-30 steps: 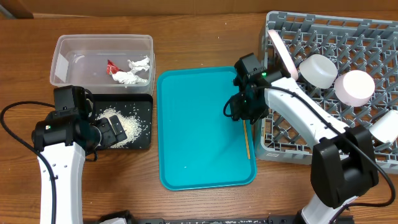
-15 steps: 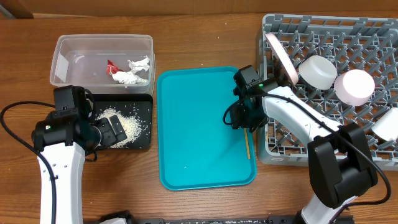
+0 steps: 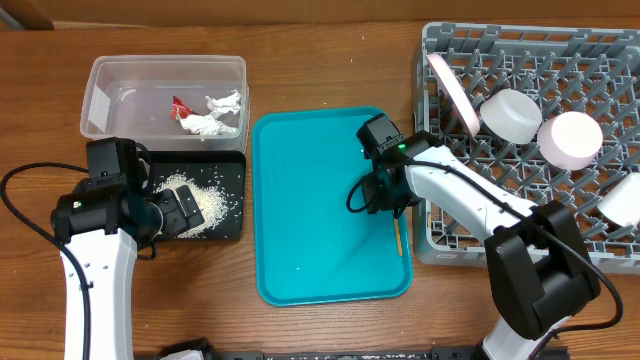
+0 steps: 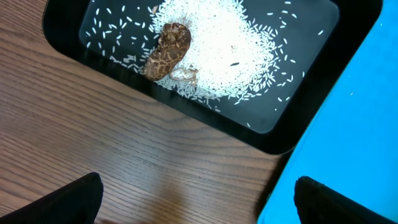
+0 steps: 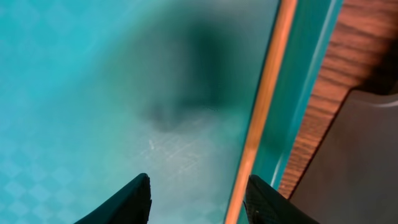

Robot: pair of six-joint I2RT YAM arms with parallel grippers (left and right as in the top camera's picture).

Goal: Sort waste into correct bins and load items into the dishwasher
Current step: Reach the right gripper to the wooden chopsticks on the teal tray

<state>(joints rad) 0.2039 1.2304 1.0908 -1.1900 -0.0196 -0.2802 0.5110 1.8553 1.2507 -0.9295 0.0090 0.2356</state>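
1. tub [image 3: 165, 62] at the far left of the table [image 3: 330, 60]; wrapper [image 3: 180, 106] and tissue [image 3: 210, 124] in it.
2. shallow tray [image 3: 230, 170] just before the tub; rice [image 4: 230, 43] and scrap [image 4: 168, 50] in it.
3. serving tray [image 3: 310, 200] in the middle, just right of both.
4. chopstick [image 3: 398, 237] in the serving tray, along its right rim.
5. rack [image 3: 530, 50] at right, beside the serving tray; plate [image 3: 452, 92] on edge in it, bowls [image 3: 510, 113] to the plate's right.

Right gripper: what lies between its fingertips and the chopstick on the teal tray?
Only bare teal tray; the right wrist view shows the chopstick by the tray's rim, beside one finger of the right gripper.
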